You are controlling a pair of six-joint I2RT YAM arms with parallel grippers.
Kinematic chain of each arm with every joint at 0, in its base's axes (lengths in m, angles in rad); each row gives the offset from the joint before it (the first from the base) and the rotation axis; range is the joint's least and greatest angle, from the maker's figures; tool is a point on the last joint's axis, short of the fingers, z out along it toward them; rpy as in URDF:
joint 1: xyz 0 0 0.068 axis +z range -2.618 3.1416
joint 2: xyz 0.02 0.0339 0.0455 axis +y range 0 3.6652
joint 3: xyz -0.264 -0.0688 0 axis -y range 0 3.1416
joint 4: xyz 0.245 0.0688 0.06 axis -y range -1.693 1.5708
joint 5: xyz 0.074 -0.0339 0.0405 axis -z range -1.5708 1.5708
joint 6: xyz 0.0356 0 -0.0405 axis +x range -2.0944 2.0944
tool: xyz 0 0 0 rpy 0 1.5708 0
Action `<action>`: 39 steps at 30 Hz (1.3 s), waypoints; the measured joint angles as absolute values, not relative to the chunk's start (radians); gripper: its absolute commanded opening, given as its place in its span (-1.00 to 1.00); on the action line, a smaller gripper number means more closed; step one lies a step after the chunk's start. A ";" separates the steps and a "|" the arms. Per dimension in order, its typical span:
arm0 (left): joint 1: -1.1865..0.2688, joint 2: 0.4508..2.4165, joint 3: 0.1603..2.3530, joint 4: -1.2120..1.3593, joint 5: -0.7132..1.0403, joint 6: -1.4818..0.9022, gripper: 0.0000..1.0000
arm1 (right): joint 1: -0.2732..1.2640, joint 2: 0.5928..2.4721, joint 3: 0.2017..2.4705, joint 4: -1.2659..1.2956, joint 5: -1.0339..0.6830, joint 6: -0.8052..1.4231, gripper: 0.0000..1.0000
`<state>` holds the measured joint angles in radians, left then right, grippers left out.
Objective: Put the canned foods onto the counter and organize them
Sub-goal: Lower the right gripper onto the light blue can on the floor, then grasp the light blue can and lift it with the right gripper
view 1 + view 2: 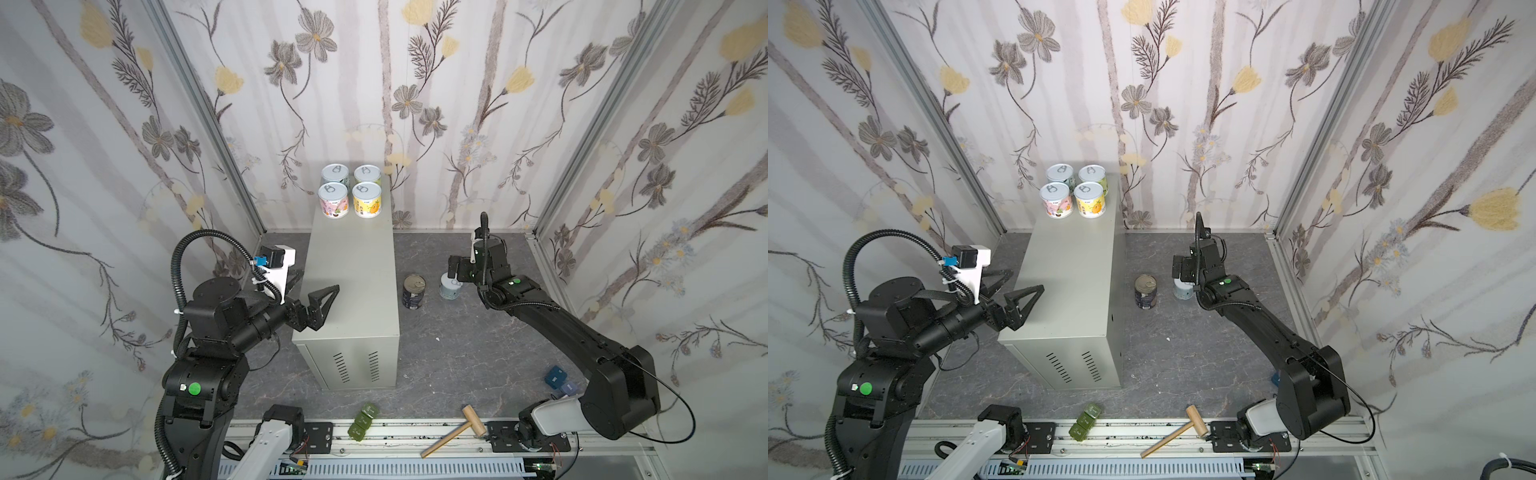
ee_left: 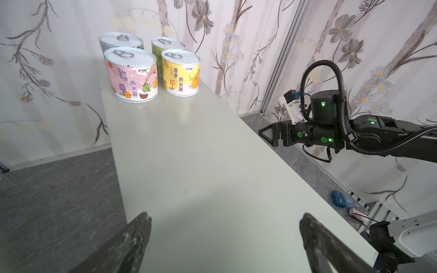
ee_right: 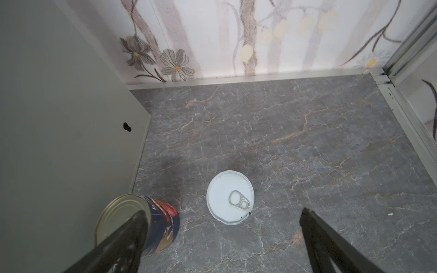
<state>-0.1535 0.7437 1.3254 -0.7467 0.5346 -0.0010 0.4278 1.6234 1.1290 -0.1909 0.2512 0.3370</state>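
Hovering right gripper [image 3: 223, 211], spread, above pale-lidded can [image 3: 230, 197] for top-down pick; parking left gripper [image 2: 224, 215], spread, clear at counter's [image 1: 353, 266] left edge.

A robot lab's test booth. Floral wallpaper panels [image 1: 374, 83] stand in aluminium framing [image 1: 207, 112]. A bolted equipment rail [image 1: 395, 436] runs along the front.

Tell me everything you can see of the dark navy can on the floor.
The dark navy can is a tall cylindrical tin with a dull metallic lid and a red picture on its label. It stands upright on the grey marbled floor, between the counter and the pale-lidded can, apart from both. Nothing grips it.
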 measured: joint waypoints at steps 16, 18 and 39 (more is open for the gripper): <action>-0.154 0.725 1.333 -0.798 0.524 -0.004 1.00 | 0.381 1.987 1.244 -0.230 0.169 0.384 0.99; -0.154 0.725 1.333 -0.798 0.524 -0.004 1.00 | 0.381 2.020 1.264 -0.230 0.152 0.384 0.98; -0.154 0.745 1.337 -0.798 0.525 -0.007 1.00 | 0.385 2.130 1.317 -0.228 0.162 0.384 0.43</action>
